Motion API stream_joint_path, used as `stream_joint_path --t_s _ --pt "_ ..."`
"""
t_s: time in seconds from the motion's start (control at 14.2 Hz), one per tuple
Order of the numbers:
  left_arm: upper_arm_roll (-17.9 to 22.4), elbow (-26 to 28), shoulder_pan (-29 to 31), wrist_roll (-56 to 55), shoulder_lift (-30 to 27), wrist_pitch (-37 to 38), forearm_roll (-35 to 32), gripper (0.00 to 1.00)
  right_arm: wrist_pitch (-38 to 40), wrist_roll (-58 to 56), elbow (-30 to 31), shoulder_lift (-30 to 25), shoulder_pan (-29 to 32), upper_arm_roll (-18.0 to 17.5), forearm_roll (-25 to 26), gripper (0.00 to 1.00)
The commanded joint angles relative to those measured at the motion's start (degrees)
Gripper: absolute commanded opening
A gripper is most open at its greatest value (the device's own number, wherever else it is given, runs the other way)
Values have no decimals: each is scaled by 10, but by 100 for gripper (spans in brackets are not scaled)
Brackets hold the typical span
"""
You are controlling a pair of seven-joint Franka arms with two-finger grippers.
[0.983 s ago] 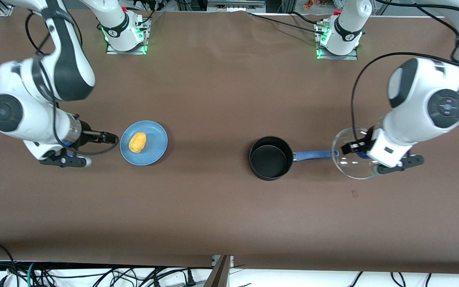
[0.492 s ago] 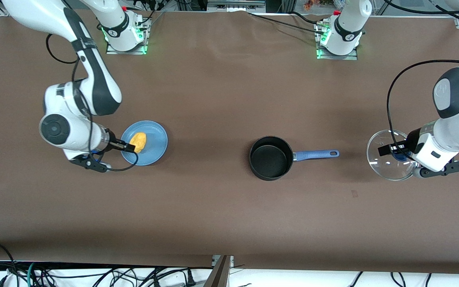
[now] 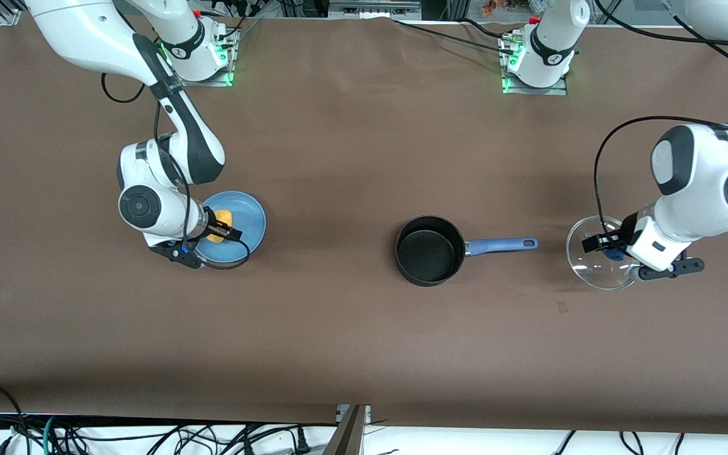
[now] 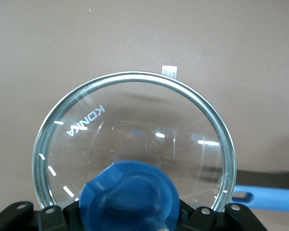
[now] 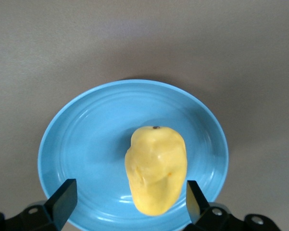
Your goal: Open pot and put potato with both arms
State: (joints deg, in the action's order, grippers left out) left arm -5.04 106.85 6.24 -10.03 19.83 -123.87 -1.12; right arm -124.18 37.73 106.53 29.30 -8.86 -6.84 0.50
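Note:
The black pot point(image 3: 430, 251) stands open in the middle of the table, its blue handle point(image 3: 500, 245) pointing toward the left arm's end. My left gripper point(image 3: 607, 248) is shut on the blue knob point(image 4: 130, 195) of the glass lid point(image 3: 599, 265) and holds it low over the table past the handle's tip. The lid point(image 4: 134, 125) fills the left wrist view. The yellow potato point(image 5: 156, 168) lies on a blue plate point(image 5: 81, 139). My right gripper point(image 5: 130, 195) is open, with one finger on each side of the potato point(image 3: 220, 219), apart from it.
The blue plate point(image 3: 249, 218) lies toward the right arm's end of the brown table. The pot's handle tip shows in the left wrist view point(image 4: 274, 198). Both arm bases stand at the edge farthest from the front camera. Cables hang along the nearest edge.
My right gripper has moved from beside the plate to over it, straddling the potato. My left gripper carried the lid away from the pot's handle, then back slightly.

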Motion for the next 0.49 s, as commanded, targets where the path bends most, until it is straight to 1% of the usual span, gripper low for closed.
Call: stream_joint_path --t_s 0.0,0.28,0.42 --pt "-3 62 13 20 -25 -58 2 36 -12 9 13 3 2 -3 2 100" --pt "-4 75 31 53 -17 -75 2 36 -13 9 29 6 1 -2 11 99" --pt "-3 94 31 53 -13 -108 2 38 -13 8 28 8 1 -1 14 99"
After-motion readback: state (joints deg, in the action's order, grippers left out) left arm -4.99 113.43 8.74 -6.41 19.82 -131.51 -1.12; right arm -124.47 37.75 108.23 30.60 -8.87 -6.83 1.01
